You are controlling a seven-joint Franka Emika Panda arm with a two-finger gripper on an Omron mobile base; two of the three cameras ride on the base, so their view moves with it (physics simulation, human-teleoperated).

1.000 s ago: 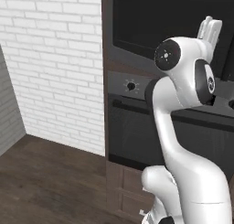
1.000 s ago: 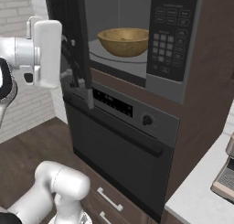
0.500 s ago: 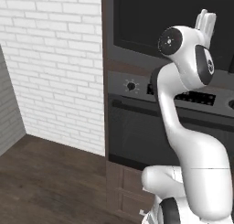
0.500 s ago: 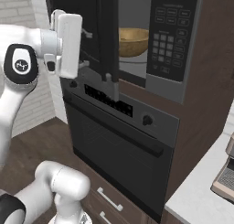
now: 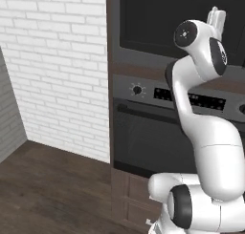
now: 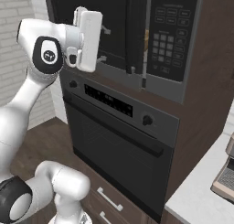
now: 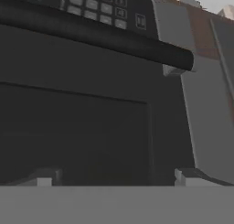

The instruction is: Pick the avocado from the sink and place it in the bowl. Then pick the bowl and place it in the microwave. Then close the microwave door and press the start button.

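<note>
The black microwave door (image 6: pixel 114 26) stands almost shut against the microwave (image 6: pixel 170 45). My gripper (image 6: pixel 104 45) is open, its fingertips (image 7: pixel 186 175) right at the door's dark glass with nothing between them. In the hand view the door's window (image 7: pixel 73 131) is very close, and its dark bar handle (image 7: pixel 100 33) runs above the gripper (image 7: pixel 114 177). A thin light-brown sliver of the bowl (image 6: pixel 146 35) shows through the remaining gap. The avocado is hidden and the sink is out of view. In the left base view the hand (image 5: pixel 217 19) is raised against the door (image 5: pixel 153 23).
The keypad (image 6: pixel 167 40) is right of the door. Below is the black oven (image 6: pixel 119 145) with a knob (image 5: pixel 138 90) and bar handle. A coffee machine (image 6: pixel 226 177) stands on the pale counter (image 6: pixel 196 200) at right. A white brick wall (image 5: pixel 57 61) is at left.
The hand has pushed the microwave door from half open to nearly shut. The bowl, plainly in sight before, is now a sliver behind the door edge.
</note>
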